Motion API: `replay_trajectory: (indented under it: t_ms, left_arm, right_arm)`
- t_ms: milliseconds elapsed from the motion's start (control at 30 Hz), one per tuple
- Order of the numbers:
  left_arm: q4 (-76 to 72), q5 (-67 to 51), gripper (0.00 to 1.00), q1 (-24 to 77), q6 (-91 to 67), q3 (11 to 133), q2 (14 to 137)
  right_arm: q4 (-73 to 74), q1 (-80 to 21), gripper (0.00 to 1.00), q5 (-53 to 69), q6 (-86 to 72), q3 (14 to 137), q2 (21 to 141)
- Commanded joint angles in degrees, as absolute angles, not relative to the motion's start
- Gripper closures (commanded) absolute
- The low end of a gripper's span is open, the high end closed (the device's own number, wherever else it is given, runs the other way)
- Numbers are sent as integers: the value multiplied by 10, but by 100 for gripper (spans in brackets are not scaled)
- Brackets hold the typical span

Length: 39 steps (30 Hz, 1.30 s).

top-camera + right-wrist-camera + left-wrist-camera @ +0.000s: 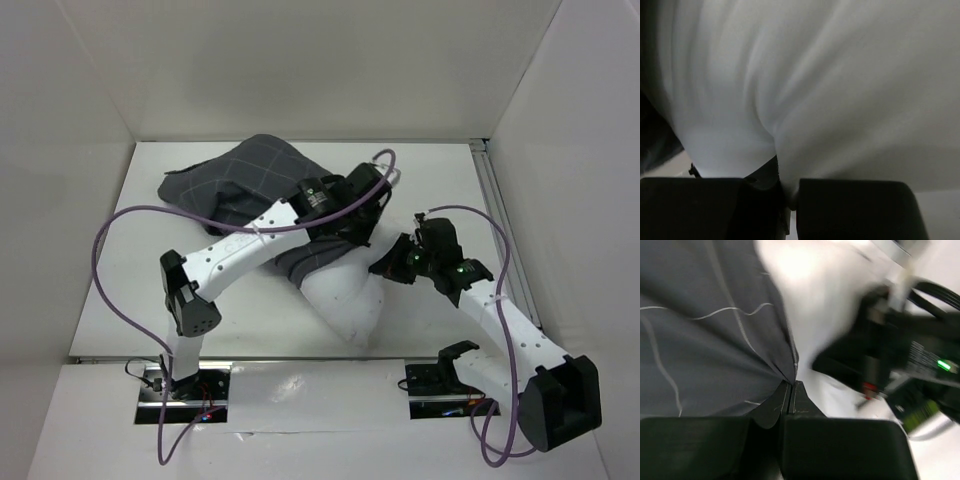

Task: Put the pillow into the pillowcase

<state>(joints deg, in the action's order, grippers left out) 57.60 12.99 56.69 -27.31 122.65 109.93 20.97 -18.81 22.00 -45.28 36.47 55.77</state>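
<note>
- Top external view: a limp charcoal-grey fabric pillowcase (250, 175) with thin light check lines lies heaped at the far middle-left of the white table (455, 195).
- A plump, plain white stuffed pillow (345, 300) sticks out of its near-right side. The near end is bare and the far end is under grey cloth, so I judge it partly in.
- The pillow's long axis runs on a diagonal, from the bare end near the arm bases up and left into the heap.
- The left gripper (362, 222) sits over the line where grey meets white. The right gripper (395, 265) is at the pillow's right flank, just beside it. The jaws are not readable from up here.
- Left wrist view: the left gripper (791, 395) has its tips pressed together on a fold of the pillowcase (700, 330) edge. The cloth fans away up-left in drawn creases.
- The pillow (820, 300) is a white blur just right of that hem, and the black right arm (910, 365) lies close beyond it.
- Right wrist view: the right gripper (785, 187) is clamped on a tuck of the pillow (830, 90), whose skin puckers into the pinch. White fills the frame.
- Judgement: the case mouth lies up-left of the bare end. The right arm is nearer for a push along the axis, and the left arm is placed to draw the hem back over it.
</note>
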Motion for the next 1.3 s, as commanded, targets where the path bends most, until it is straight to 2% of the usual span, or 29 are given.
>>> replay_trajectory:
  t_ms: [0,133,200,233,267,333,367,400,500,567,700,733,800,867,933,1067,1233,1267]
  left_arm:
    - [459,-89,100,636,-325,1260,1122]
    - [459,-112,100,644,-337,1284,1122]
    - [475,-91,100,614,-337,1289,1116]
    - [483,-91,97,599,-331,1289,1109]
    - [496,-81,85,586,-324,1289,1109]
    - [553,13,56,568,-306,1289,1092]
    - [571,54,30,562,-301,1284,1084]
    - [596,127,18,562,-301,1263,1061]
    - [607,226,0,562,-307,1211,1017]
    - [602,254,0,555,-338,1136,964]
    - [556,286,22,562,-394,979,868]
    - [539,293,27,575,-405,902,847]
    - [474,294,26,581,-414,834,801]
    - [422,255,15,587,-404,755,783]
    - [357,248,11,587,-404,715,778]
    - [288,242,9,580,-394,659,796]
    - [247,242,25,552,-380,654,826]
    - [247,242,37,546,-380,654,826]
  right_arm:
    - [88,-185,100,195,-501,369,546]
    - [69,-166,100,185,-525,362,506]
    - [57,-166,100,185,-525,350,470]
    - [50,-166,100,177,-525,337,457]
    - [50,-166,100,167,-525,331,445]
    - [75,-158,100,151,-521,341,426]
    - [100,-150,100,151,-514,348,420]
    - [111,-150,100,156,-509,355,420]
    - [125,-138,100,164,-486,373,440]
    - [130,-138,100,170,-481,381,451]
    - [142,-132,100,164,-463,409,473]
    - [148,-126,100,163,-456,417,478]
    - [162,-118,100,163,-441,434,485]
    - [162,-102,100,178,-434,439,490]
    - [162,-83,100,198,-434,439,490]
    - [162,-48,100,232,-429,439,496]
    - [168,-19,100,250,-423,445,496]
    - [168,-18,100,259,-423,445,496]
